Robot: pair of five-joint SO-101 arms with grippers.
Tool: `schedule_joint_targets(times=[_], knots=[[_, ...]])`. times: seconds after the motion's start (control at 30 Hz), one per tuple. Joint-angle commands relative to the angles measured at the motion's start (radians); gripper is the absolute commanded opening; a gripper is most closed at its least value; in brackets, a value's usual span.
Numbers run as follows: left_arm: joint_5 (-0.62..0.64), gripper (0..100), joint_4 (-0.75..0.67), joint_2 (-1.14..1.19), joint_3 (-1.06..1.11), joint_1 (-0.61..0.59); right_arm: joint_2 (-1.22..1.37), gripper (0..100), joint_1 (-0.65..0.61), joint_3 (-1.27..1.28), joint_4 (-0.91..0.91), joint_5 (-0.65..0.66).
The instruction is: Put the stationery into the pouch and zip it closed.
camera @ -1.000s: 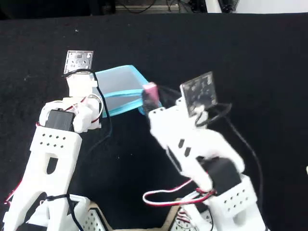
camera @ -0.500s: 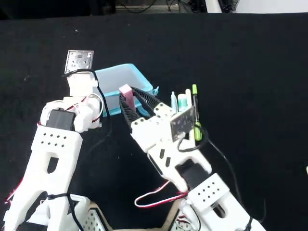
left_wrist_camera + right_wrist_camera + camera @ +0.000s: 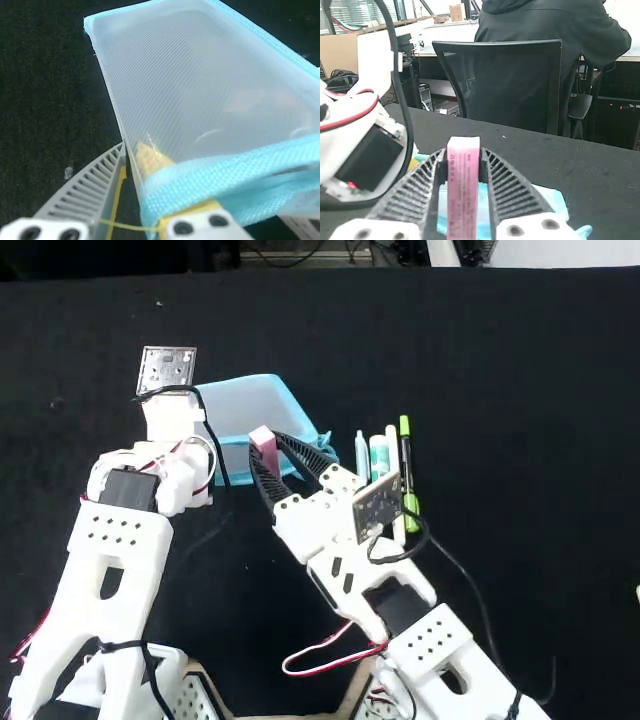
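We are looking down on a black table (image 3: 520, 360) that is carrying everything here; behind it, in the right wrist view, a dark mesh office chair (image 3: 510, 80) is standing. Two white arms are reaching in from the near edge. The pouch (image 3: 250, 415), translucent with a teal zip band, is lying near the middle-left of the table, its open mouth facing the right arm. The left gripper (image 3: 132, 150) is clamping the pouch's edge at one corner of the mouth, one finger showing through the mesh. Just beside the right arm, a row of pens and markers (image 3: 385, 455) is lying side by side on the table, apart from the pouch. The right gripper (image 3: 275, 452) is pinching a pink eraser (image 3: 264, 445) upright between its ribbed black fingers (image 3: 507, 185), right at the pouch's mouth.
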Motion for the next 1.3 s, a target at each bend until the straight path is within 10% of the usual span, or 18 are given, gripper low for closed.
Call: schedule_joint_targets(times=[0.0,0.53,0.83,1.27], knots=[[0.011,3,0.006,0.018,0.059,0.015,-0.033,1.5,0.015,-0.073,-0.014,-0.005],[0.008,3,0.008,0.014,0.059,0.008,-0.024,1.8,0.629,-0.486,0.815,-0.002],[0.011,3,0.003,0.021,0.059,0.015,-0.022,1.8,0.919,-0.229,0.885,0.307],[0.011,3,-0.092,0.014,0.081,0.108,-0.019,1.8,1.073,-0.196,1.046,0.410]])
